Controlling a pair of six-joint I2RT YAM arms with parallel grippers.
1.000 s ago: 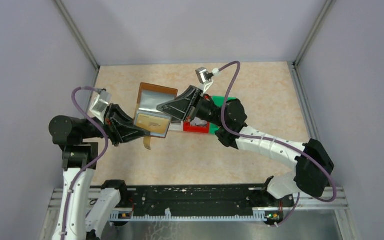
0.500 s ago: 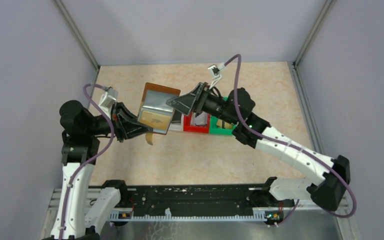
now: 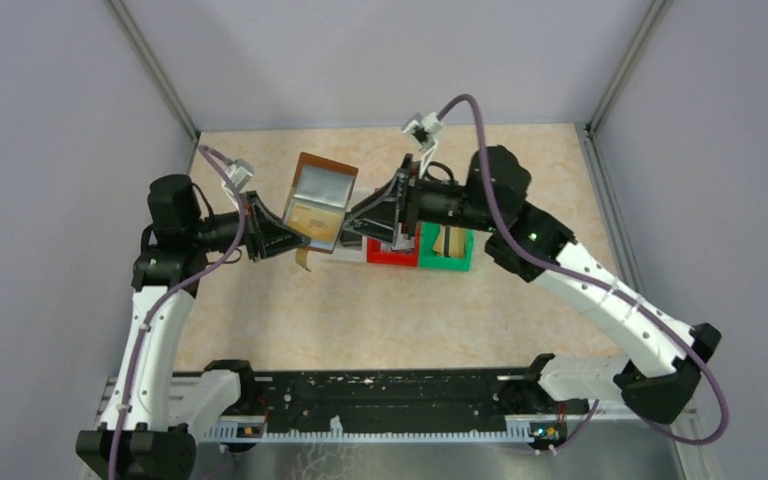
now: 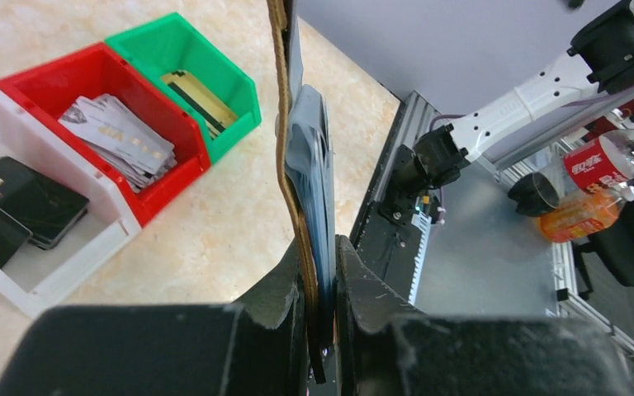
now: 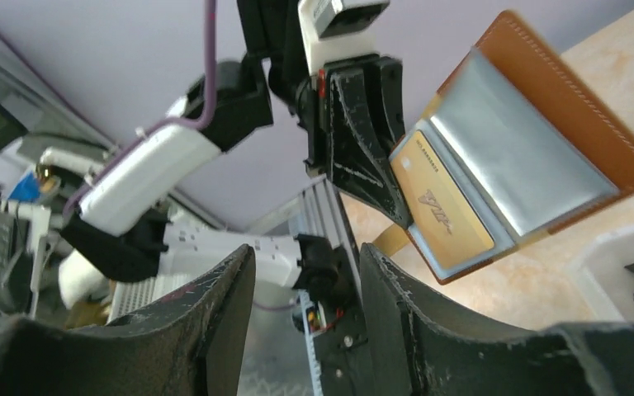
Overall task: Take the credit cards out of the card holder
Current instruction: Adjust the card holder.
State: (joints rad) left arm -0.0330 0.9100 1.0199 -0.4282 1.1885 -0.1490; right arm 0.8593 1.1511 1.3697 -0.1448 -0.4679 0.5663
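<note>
brown stitched leather-look card holder (image 3: 317, 200) stands open above the marbled tabletop (image 3: 400, 310), its lower edge clenched flat between the left fingers (image 3: 282, 238). one smooth gold credit card (image 5: 446, 194) sits in a glossy clear sleeve (image 5: 516, 157) just beside those fingers. right fingers (image 3: 365, 215) are spread, grasping nothing, near the holder.

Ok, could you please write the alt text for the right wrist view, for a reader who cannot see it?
The left hand grips an open brown card holder by its edge and holds it up; one gold credit card shows inside it. In the foreground, the right hand is open and empty, pointing toward it.
</note>
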